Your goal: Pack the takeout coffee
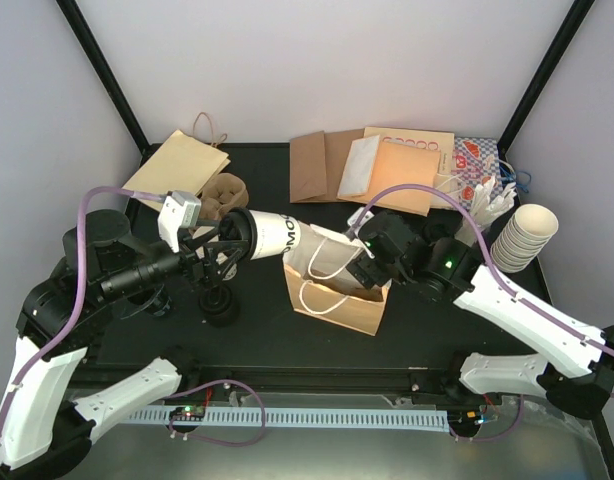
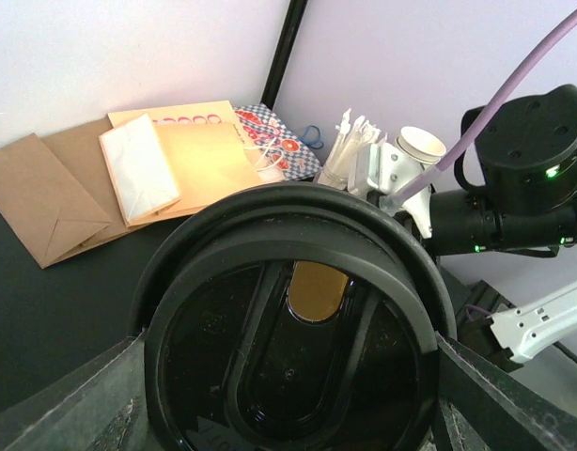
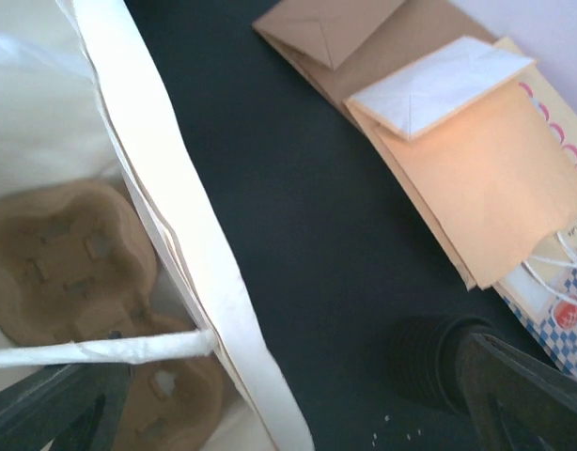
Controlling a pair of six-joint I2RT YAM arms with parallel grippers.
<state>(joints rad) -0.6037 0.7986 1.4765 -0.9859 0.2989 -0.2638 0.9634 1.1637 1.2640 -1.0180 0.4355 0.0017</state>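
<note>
A takeout coffee, a cream-white paper cup with a black sip lid, hangs on its side above the table. My left gripper is shut on its lid end, and the lid fills the left wrist view between the fingers. The cup's base points at the mouth of a paper bag standing mid-table. My right gripper is open astride the bag's back rim, one finger inside, one finger outside. A brown pulp carrier lies in the bag.
Flat paper bags lie along the back, one more at back left beside a second pulp carrier. A stack of lidless cups and white sticks stand at right. A black ribbed stack sits beside the bag.
</note>
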